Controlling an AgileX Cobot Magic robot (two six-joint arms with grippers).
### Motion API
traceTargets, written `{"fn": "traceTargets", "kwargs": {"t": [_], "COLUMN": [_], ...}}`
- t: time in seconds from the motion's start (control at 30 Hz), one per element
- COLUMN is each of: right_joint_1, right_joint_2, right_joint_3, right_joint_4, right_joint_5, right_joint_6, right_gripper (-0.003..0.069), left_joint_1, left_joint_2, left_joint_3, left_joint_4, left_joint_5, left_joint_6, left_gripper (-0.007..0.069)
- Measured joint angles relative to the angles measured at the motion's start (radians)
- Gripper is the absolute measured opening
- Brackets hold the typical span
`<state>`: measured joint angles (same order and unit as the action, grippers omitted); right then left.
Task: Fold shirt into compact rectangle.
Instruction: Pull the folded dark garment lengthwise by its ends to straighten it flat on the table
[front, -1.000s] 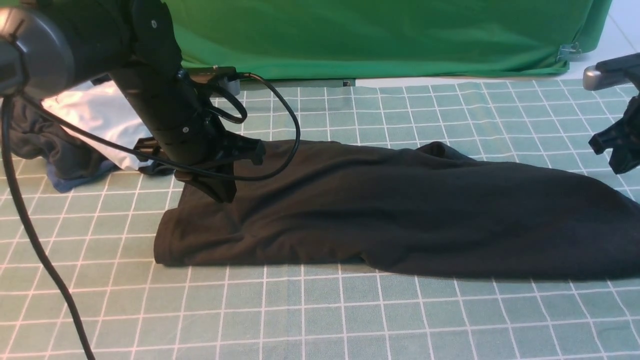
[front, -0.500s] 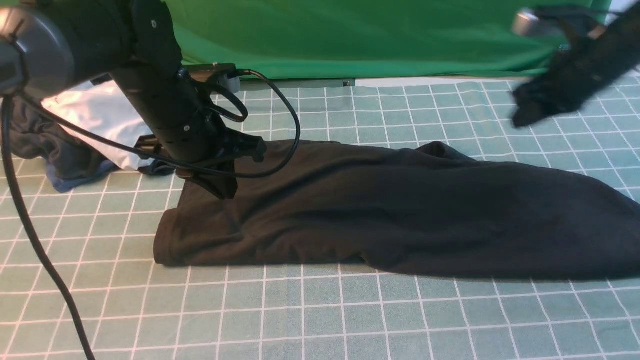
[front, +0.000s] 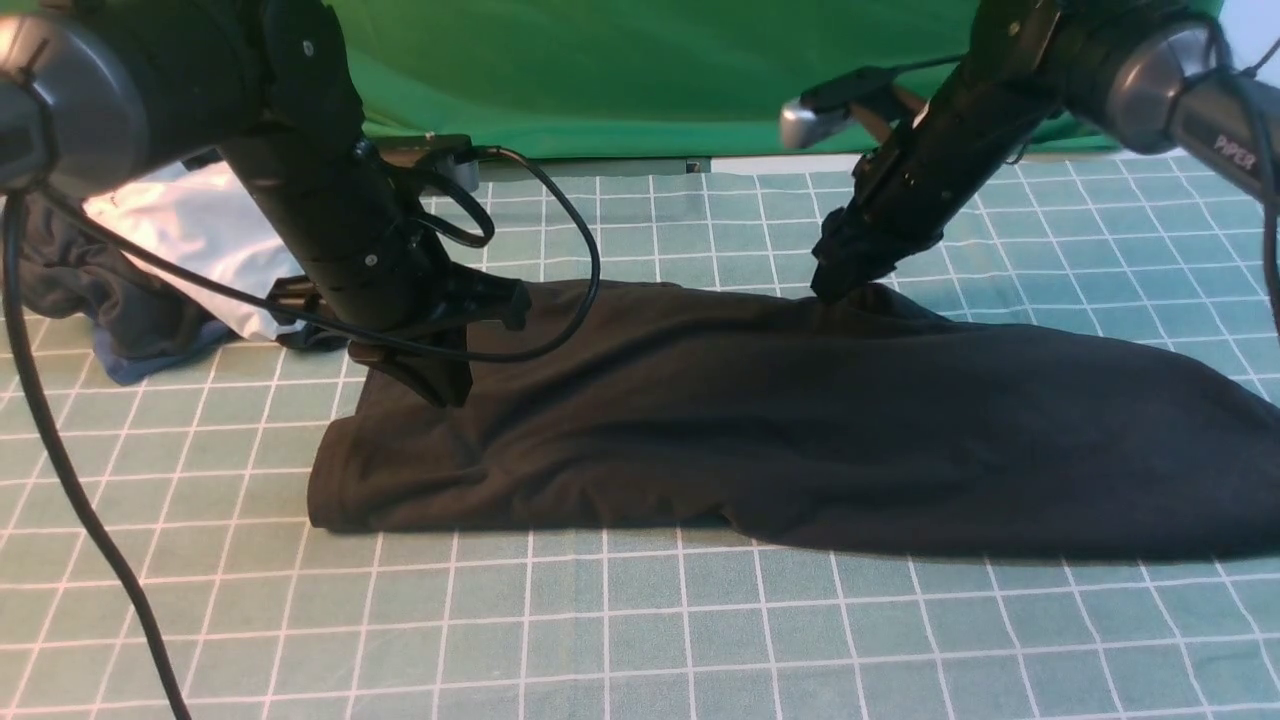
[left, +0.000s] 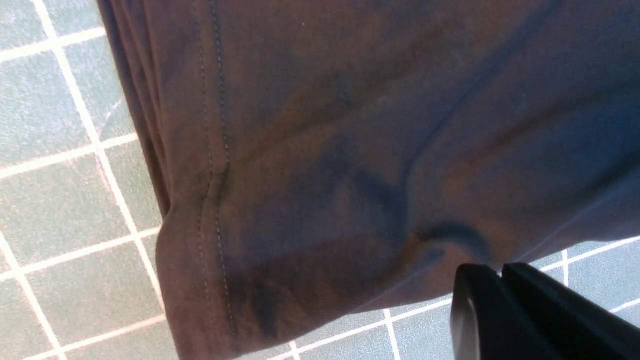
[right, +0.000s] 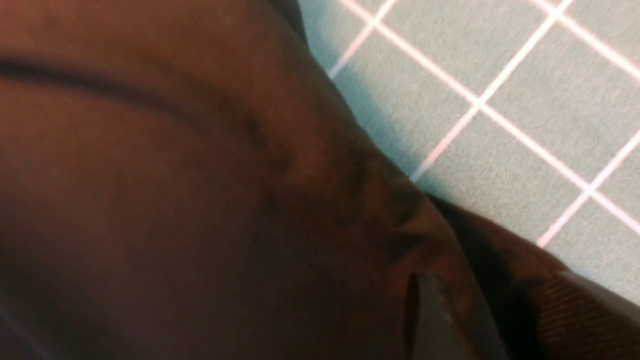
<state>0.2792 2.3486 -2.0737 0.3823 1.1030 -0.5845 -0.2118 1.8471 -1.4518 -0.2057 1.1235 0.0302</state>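
The black shirt (front: 800, 430) lies folded into a long band across the green grid mat (front: 640, 640). My left gripper (front: 445, 390) is shut in the air above the shirt's left part. In the left wrist view its tips (left: 501, 270) meet clear of the cloth. My right gripper (front: 835, 290) is down on a raised fold at the shirt's far edge. Its jaws stand open in the right wrist view, one finger (right: 440, 320) on the shirt (right: 175, 175) and the other (right: 590, 310) beyond the dark fold. The chest print and label are hidden.
A white garment (front: 200, 230) and a dark grey and blue bundle (front: 100, 310) lie at the far left behind my left arm. A green backdrop (front: 750, 70) hangs along the back. The left arm's black cable (front: 60, 470) trails to the front left.
My right arm has swung in from the far right edge down to the shirt's far edge, and its jaws have opened. The left arm and the shirt have not moved.
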Motion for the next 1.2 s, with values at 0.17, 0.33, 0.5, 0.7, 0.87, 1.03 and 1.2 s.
{"fn": "traceTargets", "kwargs": {"t": [0.17, 0.33, 0.5, 0.7, 0.87, 1.03, 1.2], "right_joint_1": [0.0, 0.005, 0.021, 0.021, 0.021, 0.019, 0.006], "right_joint_2": [0.024, 0.041, 0.055, 0.058, 0.061, 0.061, 0.065], "right_joint_3": [0.0, 0.0, -0.002, -0.026, -0.123, -0.169, -0.169], "right_joint_4": [-0.045, -0.052, -0.058, -0.058, -0.063, -0.064, -0.065], "right_joint_5": [0.01, 0.042, 0.041, 0.031, 0.081, 0.096, 0.07], "right_joint_6": [0.0, -0.008, -0.024, -0.026, -0.026, -0.026, -0.026], "right_gripper": [0.0299, 0.0299, 0.026, 0.004, 0.0025, 0.0023, 0.0023], "left_joint_1": [0.0, 0.0, 0.0, 0.0, 0.0, 0.0, 0.0], "left_joint_2": [0.0, 0.0, 0.0, 0.0, 0.0, 0.0, 0.0], "left_joint_3": [0.0, 0.0, 0.0, 0.0, 0.0, 0.0, 0.0], "left_joint_4": [0.0, 0.0, 0.0, 0.0, 0.005, 0.007, 0.018], "left_joint_5": [0.0, -0.013, -0.02, -0.02, -0.024, -0.025, -0.02], "left_joint_6": [0.0, -0.001, -0.001, -0.001, -0.001, -0.001, -0.001], "left_gripper": [0.0008, 0.0008, 0.0008, 0.0008, 0.0008, 0.0008, 0.0008]}}
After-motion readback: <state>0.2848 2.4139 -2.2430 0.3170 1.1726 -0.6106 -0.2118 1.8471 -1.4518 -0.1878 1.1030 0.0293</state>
